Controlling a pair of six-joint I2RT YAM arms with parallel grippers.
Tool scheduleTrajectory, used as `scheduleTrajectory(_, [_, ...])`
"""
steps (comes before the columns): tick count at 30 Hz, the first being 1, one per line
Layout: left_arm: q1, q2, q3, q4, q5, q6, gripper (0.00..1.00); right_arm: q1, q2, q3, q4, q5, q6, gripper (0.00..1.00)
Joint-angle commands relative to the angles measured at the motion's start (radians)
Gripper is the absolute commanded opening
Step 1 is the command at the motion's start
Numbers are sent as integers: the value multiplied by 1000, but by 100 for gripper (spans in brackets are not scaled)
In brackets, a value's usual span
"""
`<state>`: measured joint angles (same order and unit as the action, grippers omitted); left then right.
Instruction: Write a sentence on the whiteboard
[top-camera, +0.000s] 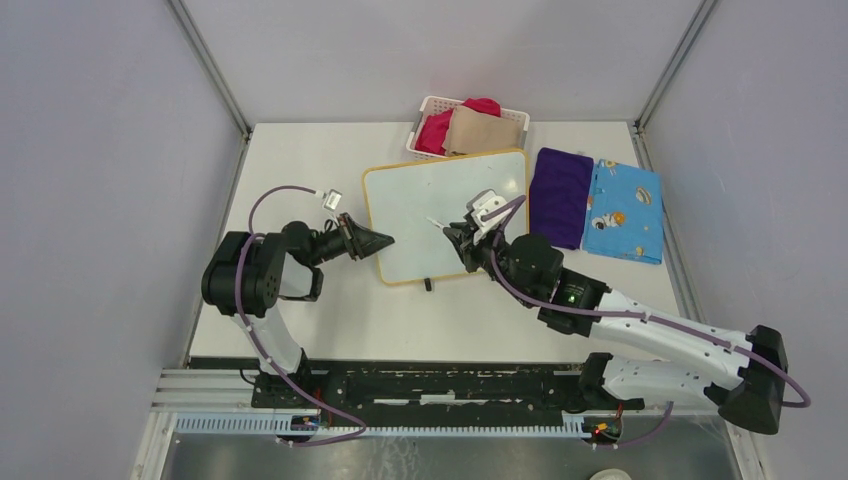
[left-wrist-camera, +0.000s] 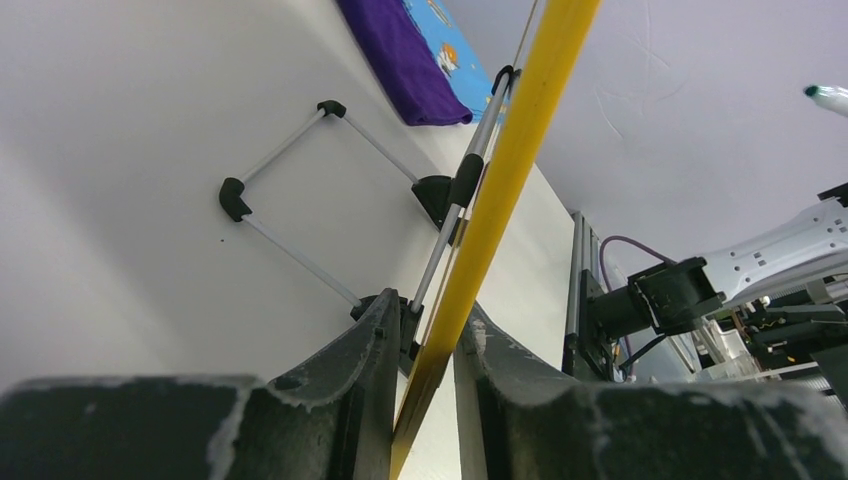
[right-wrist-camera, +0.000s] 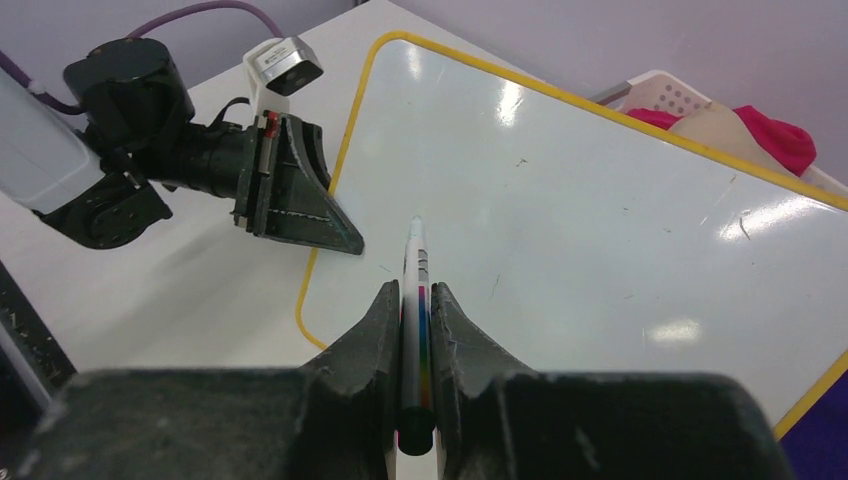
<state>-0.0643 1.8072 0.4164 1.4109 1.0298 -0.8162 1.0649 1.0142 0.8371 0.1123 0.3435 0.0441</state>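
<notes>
I have the rectangular, glossy white, yellow-orange-framed whiteboard sitting toward the far edge of the white counter, about midway across. It is just in front of a white slotted plastic basket. My left gripper is clamped on the board's left frame rail. My right gripper pinches a white-barrelled, green-tipped marker that points at the board's left half. The tip isn't touching the board. A folded purple cloth and a blue patterned cloth lie near the right edge.
</notes>
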Motion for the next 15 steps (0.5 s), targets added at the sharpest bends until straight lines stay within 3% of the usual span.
scheduleTrajectory(1, [-5,6,16,11,13,48,29,4,65,45,97,109,-17,0])
scheduleTrajectory(15, [-5,-2,17,0,16,54,26,93,312,207,167,297,-144,0])
